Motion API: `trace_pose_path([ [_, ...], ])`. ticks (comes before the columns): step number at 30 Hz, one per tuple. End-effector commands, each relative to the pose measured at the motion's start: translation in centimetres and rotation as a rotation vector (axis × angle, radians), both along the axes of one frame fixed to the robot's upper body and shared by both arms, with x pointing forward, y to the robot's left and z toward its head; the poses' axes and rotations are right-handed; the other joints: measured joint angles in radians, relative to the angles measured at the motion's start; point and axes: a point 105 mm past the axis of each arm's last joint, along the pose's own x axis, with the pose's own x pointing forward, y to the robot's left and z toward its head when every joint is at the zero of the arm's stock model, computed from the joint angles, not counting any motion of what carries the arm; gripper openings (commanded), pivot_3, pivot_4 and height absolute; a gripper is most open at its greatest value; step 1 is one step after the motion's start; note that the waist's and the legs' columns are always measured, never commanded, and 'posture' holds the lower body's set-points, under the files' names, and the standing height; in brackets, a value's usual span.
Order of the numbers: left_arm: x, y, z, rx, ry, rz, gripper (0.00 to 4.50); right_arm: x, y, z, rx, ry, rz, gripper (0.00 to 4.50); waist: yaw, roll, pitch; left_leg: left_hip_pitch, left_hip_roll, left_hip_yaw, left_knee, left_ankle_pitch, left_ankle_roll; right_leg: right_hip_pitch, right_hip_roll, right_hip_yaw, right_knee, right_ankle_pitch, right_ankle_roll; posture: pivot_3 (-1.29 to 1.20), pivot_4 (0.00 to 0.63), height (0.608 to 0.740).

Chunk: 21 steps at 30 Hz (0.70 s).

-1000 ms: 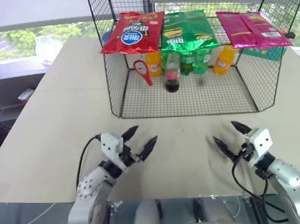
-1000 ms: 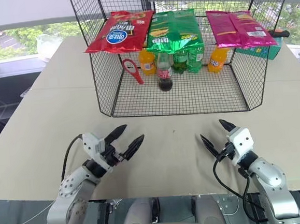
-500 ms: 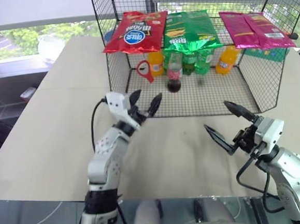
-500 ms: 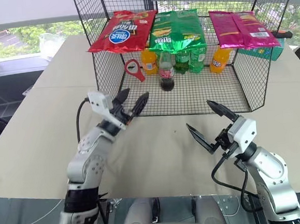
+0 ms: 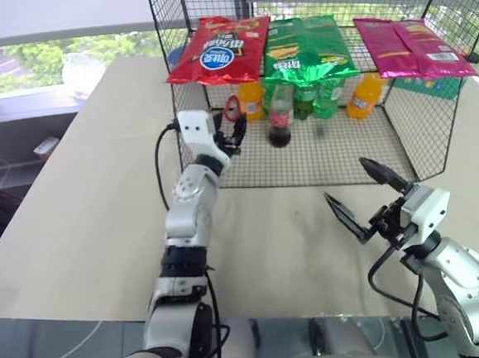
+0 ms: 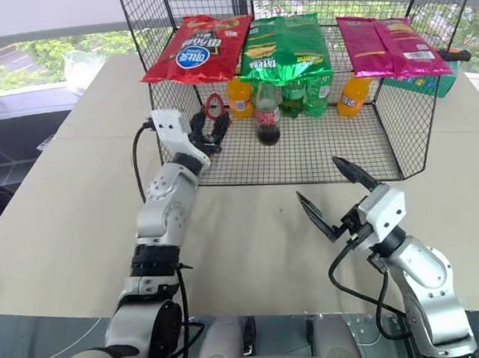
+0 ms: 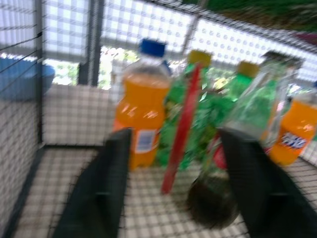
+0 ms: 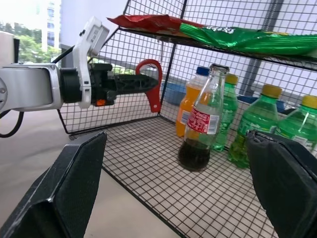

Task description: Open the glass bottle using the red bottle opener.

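Observation:
The red bottle opener (image 5: pixel 232 109) stands upright at the left of the wire cage (image 5: pixel 187 129), ring end up. My left gripper (image 5: pixel 230 130) reaches into the cage at it. In the left wrist view the opener (image 7: pixel 182 124) shows edge-on between the two black fingers (image 7: pixel 106 183), with a gap on each side. Just right of it stands the glass bottle (image 5: pixel 278 118) of dark cola, red label band on its middle. My right gripper (image 5: pixel 346 180) hovers open and empty over the table in front of the cage; its view shows the bottle (image 8: pixel 200 121) and the opener (image 8: pixel 151 82).
Orange soda bottles (image 5: pixel 251 99) and green soda bottles (image 5: pixel 312 99) stand behind the cola bottle. Red (image 5: pixel 217 52), green (image 5: pixel 308 49) and pink (image 5: pixel 411 45) snack bags lie on the cage's top shelf. The cage's mesh walls close the left, right and back sides. The beige table (image 5: pixel 84 208) spreads to the left.
My left arm has stretched forward and up from the table's near edge into the cage, and its fingers have narrowed around the opener. The right gripper rose slightly, staying open.

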Motion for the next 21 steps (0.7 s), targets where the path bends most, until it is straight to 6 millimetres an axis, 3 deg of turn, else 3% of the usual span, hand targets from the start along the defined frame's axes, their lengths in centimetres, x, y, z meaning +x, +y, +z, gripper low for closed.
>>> trace_pose_path([
  [1,-0.4,0.2,1.3,0.017,-0.072,-0.005,0.77,-0.4,0.2,0.7,0.004,-0.042,-0.002,4.5,0.0,0.0,0.0,0.0,0.0,0.0,0.0,0.0,0.0,0.0,0.0,0.0,0.0,0.0,0.0,0.0,0.15,0.74],
  [3,-0.7,0.3,1.4,0.024,-0.08,-0.013,0.06,-0.4,0.2,0.6,0.004,-0.035,-0.002,4.5,0.001,0.0,0.0,0.0,0.0,-0.001,0.0,0.0,0.0,0.0,0.0,0.0,0.0,0.0,0.0,0.0,0.15,0.74],
  [10,-2.6,0.3,2.2,0.025,-0.113,-0.164,0.06,0.2,0.0,-0.7,-0.008,0.054,-0.018,4.5,0.001,0.0,0.0,0.0,0.0,-0.001,0.0,0.0,0.0,0.0,0.0,0.0,0.0,0.0,0.0,0.0,0.15,0.74],
  [17,-4.7,0.0,3.6,-0.007,-0.122,-0.447,0.06,1.1,-0.4,-1.2,-0.035,0.032,-0.124,4.5,0.001,0.0,0.0,0.0,0.0,0.0,0.0,0.0,0.0,0.0,0.0,0.0,0.001,0.0,0.0,0.0,0.15,0.74],
  [21,-6.4,-0.8,4.0,-0.134,-0.017,-0.665,0.06,1.4,0.3,-2.0,-0.1,0.128,-0.118,4.5,0.001,0.0,0.0,0.0,0.0,-0.001,0.0,0.0,0.0,0.0,0.0,-0.001,0.001,0.0,0.0,0.0,0.15,0.74],
])
